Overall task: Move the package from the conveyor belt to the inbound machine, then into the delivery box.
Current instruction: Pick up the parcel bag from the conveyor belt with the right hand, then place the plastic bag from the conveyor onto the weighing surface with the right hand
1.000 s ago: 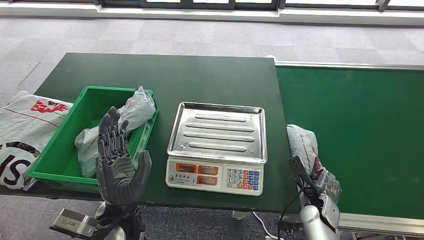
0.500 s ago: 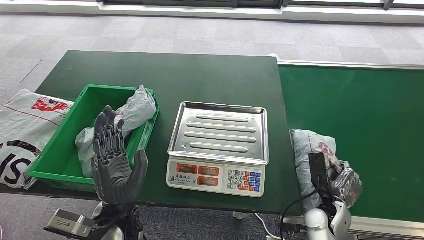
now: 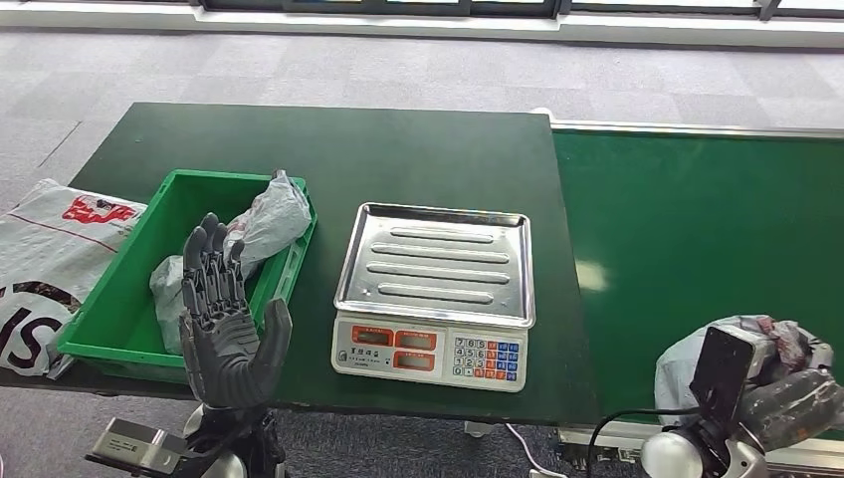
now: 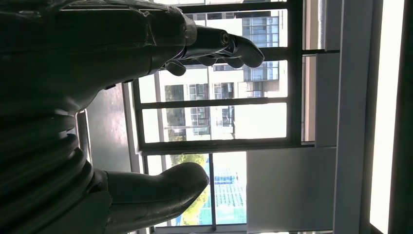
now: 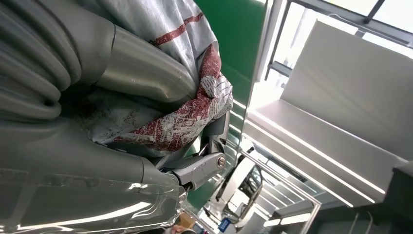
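Right hand [image 3: 786, 403] grips the package [image 3: 741, 349] at the near right, low over the belt [image 3: 697, 219]. Left hand [image 3: 224, 319] hovers open near the bin [image 3: 129, 289]. Best to lift clear, carry left, and set the package flat on the scale [image 3: 435, 264].

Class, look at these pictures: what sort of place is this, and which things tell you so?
Probably a parcel-sorting station: a green conveyor belt, a steel-topped weighing scale, and a green plastic bin holding grey bagged parcels.
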### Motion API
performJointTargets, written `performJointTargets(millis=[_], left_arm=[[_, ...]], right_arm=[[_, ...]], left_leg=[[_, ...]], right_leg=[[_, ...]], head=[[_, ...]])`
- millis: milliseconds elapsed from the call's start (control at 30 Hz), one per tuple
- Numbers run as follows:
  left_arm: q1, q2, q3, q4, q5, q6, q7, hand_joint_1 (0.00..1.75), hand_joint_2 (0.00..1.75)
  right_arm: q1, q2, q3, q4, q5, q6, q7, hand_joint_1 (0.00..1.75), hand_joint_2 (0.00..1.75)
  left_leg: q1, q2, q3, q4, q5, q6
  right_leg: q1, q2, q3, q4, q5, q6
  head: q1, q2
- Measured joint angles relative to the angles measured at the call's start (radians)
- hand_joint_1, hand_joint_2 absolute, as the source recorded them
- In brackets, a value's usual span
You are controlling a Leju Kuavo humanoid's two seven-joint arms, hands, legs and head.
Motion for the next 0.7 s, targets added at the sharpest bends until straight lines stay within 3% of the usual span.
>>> performJointTargets(millis=[333,700], left_arm=[[-0.018,0.0,-0.01,0.015,0.02,-0.003,0.0,0.0,1.75],[-0.079,0.005,-0.055,0.089,0.054,-0.004,-0.012,0.0,1.75]], right_arm=[[-0.032,0.032,0.038,-0.018,0.006,-0.007,-0.172,1.75,1.75],[-0.162,0.045,0.363,0.094,0.218,-0.006,-0.23,1.75,1.75]], left_leg=[[0.0,0.0,-0.001,0.0,0.0,0.0],[0.0,0.0,0.0,0.0,0.002,-0.001]], right_leg=[[0.0,0.0,0.001,0.001,0.0,0.0],[0.001,0.001,0.001,0.001,0.001,0.0]], head=[[0.0,0.0],[0.0,0.0]])
